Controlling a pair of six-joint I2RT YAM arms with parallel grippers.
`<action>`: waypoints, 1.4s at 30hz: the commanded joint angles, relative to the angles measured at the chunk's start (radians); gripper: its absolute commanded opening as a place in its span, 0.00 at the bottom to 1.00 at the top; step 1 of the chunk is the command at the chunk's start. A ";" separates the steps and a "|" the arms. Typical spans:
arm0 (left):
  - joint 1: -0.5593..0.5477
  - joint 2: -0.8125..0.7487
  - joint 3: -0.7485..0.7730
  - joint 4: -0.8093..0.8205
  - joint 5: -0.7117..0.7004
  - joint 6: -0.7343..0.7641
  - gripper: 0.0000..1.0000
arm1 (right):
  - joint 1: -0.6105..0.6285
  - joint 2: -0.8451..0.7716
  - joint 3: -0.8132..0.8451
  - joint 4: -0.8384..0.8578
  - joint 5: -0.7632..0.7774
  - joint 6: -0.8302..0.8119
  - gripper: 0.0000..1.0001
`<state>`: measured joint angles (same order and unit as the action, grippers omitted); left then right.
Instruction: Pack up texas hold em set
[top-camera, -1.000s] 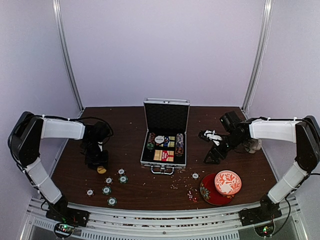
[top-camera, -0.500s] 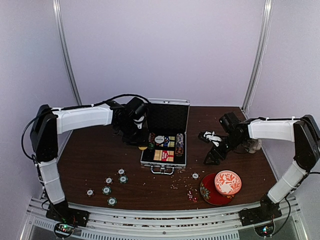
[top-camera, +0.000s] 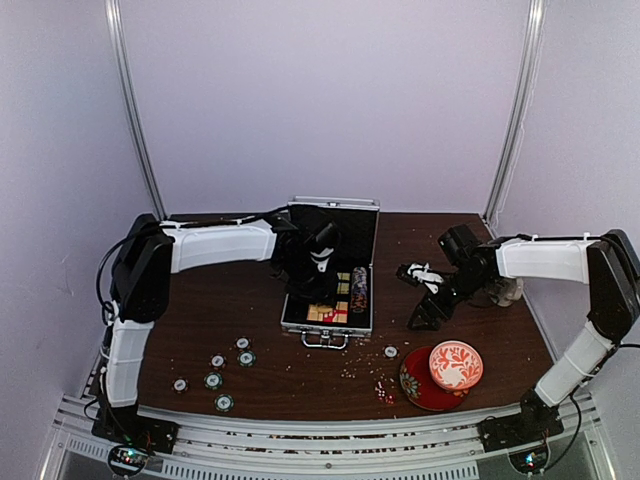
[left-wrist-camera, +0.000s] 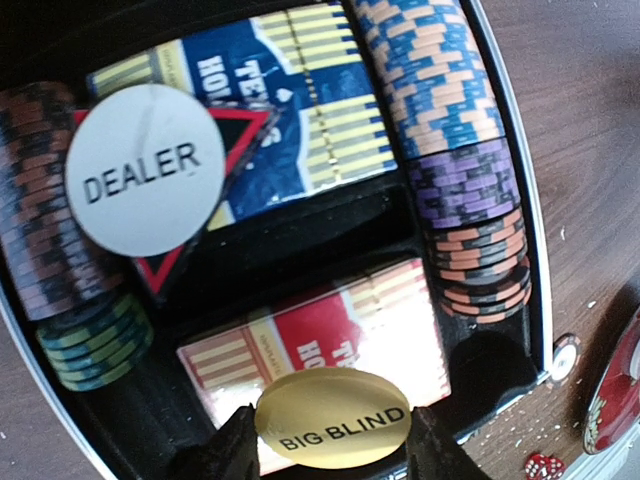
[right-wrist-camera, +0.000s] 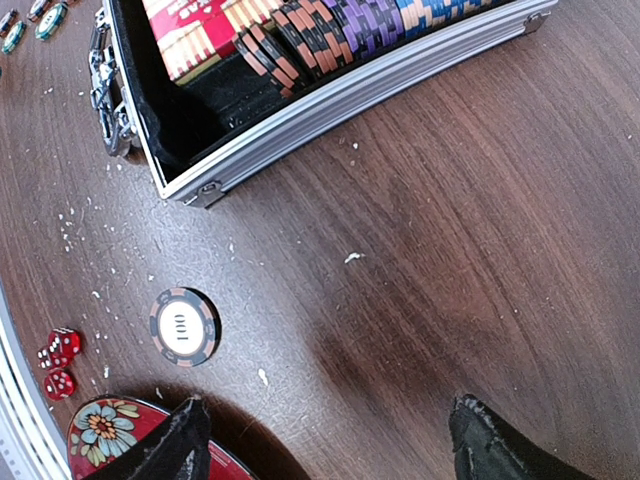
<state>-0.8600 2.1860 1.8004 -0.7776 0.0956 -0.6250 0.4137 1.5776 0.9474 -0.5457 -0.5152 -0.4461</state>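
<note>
The silver briefcase (top-camera: 327, 328) stands open mid-table, lid up, with rows of chips, a white DEALER button (left-wrist-camera: 145, 170) and a red card box (left-wrist-camera: 330, 325) inside. My left gripper (top-camera: 318, 272) hovers over the case, shut on a gold BIG BLIND button (left-wrist-camera: 333, 418) held by its edges above the red card box. Right of the case, just above the wood, my right gripper (top-camera: 428, 312) stands open and holds nothing. One loose 100 chip (right-wrist-camera: 183, 327) and tiny red dice (right-wrist-camera: 58, 362) lie near it. Several green-and-white chips (top-camera: 213, 380) lie front left.
A red-and-white patterned bowl (top-camera: 456, 364) sits on a red saucer (top-camera: 415, 388) at the front right, close to my right gripper's finger. A pale mug (top-camera: 508, 291) stands behind the right arm. White crumbs are scattered over the dark wood.
My left arm has swung from the table's left side to above the open case, carrying the gold button. The right arm has not moved.
</note>
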 joint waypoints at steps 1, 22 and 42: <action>-0.013 0.045 0.051 0.011 0.034 0.022 0.49 | 0.002 0.006 0.022 -0.008 0.007 -0.003 0.83; -0.024 0.010 0.026 -0.026 -0.019 0.066 0.61 | 0.002 -0.009 0.045 -0.027 0.012 0.005 0.84; 0.127 -0.644 -0.745 0.566 -0.309 0.366 0.70 | 0.378 -0.022 0.172 -0.212 0.169 -0.107 0.57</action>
<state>-0.8341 1.5929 1.0943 -0.4244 -0.1719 -0.3782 0.7132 1.5181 1.1034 -0.6998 -0.4381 -0.4999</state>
